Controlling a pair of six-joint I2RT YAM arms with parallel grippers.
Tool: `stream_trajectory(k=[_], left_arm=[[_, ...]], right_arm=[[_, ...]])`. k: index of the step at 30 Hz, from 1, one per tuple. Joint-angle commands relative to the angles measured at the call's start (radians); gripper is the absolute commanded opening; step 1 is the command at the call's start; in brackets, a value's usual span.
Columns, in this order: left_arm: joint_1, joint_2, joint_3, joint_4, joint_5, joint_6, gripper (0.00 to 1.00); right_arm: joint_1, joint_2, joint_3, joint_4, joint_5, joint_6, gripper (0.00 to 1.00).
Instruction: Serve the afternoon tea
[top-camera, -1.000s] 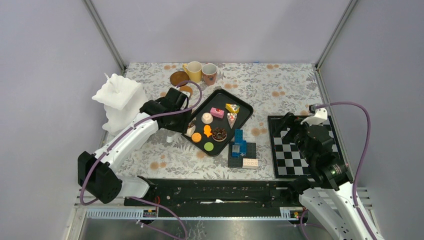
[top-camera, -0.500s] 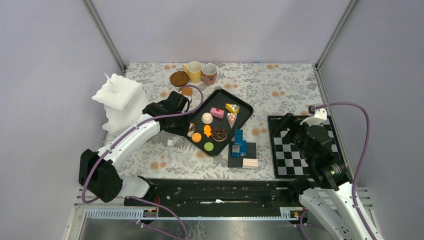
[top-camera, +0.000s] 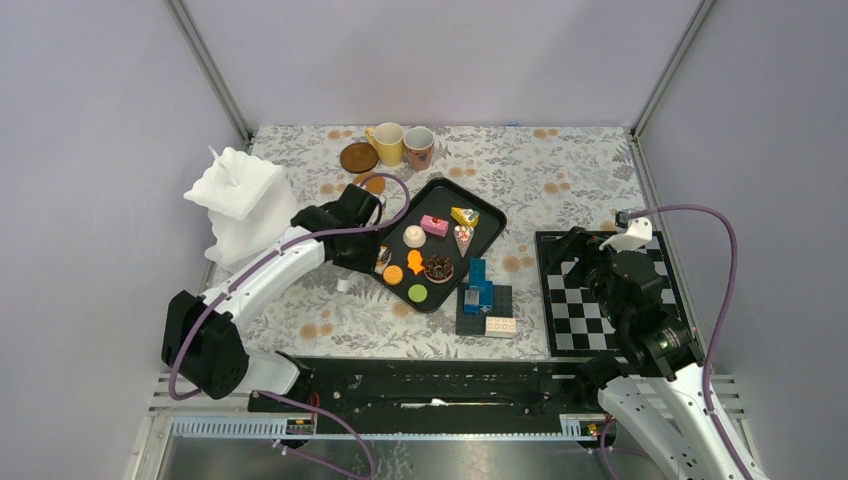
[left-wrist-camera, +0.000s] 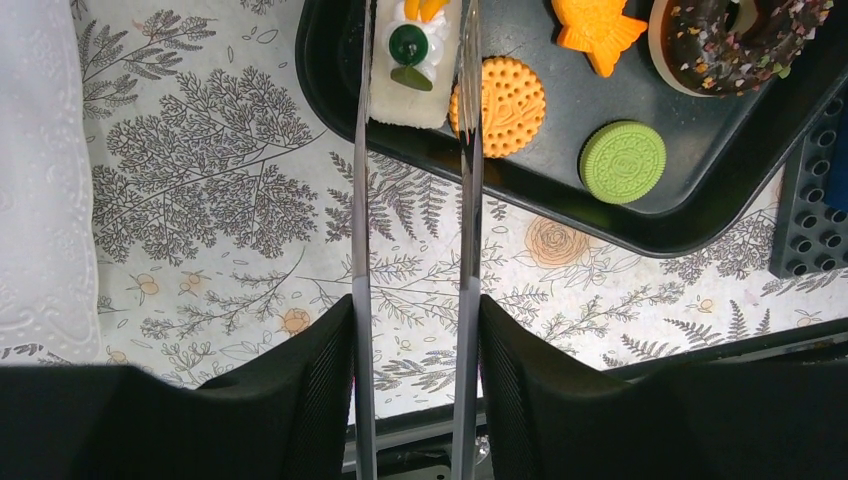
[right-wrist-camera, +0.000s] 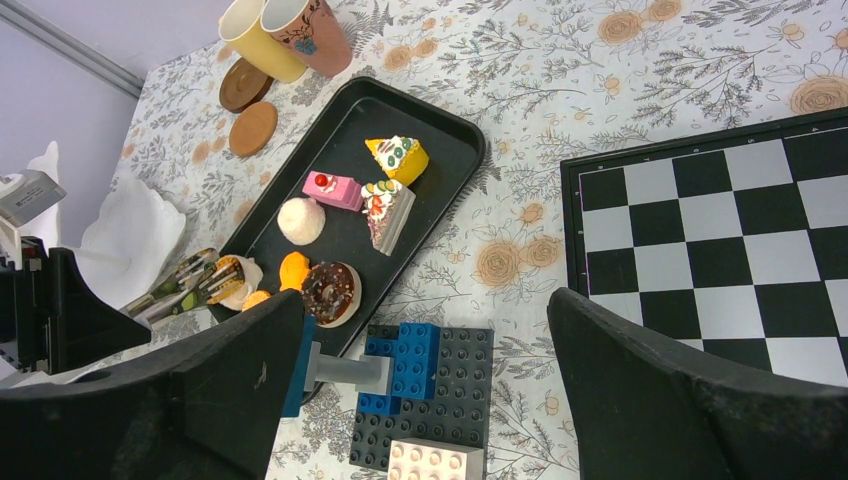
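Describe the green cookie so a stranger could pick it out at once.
Find the black tray in the middle of the floral table. At its nearest corner, beside the brick stack, lies the green cookie: round, the only all-green piece among orange cookies and a donut.

This is a robot laboratory cell. Plain grey walls (top-camera: 430, 60) held by metal posts (top-camera: 210, 70) close in a table (top-camera: 580, 170) with a flowered cloth, and the left arm (top-camera: 260, 280) and right arm (top-camera: 650, 330) are bolted to a black rail (top-camera: 430, 385) at its near edge. Toy cakes (top-camera: 440, 225) and a checkerboard (top-camera: 565, 310) lie on it.
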Motion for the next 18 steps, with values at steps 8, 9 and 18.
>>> stream_trajectory(k=[8, 9, 18], left_arm=[[0.005, 0.009, -0.004, 0.051, 0.013, 0.006, 0.41], [0.005, 0.011, -0.005, 0.051, 0.014, 0.006, 0.41], [0.005, 0.008, 0.011, 0.047, 0.007, -0.007, 0.32]], right_arm=[[0.007, -0.008, -0.007, 0.046, -0.016, 0.010, 0.98], [0.008, -0.007, -0.006, 0.046, -0.017, 0.010, 0.98], [0.007, -0.005, -0.006, 0.046, -0.016, 0.009, 0.98]])
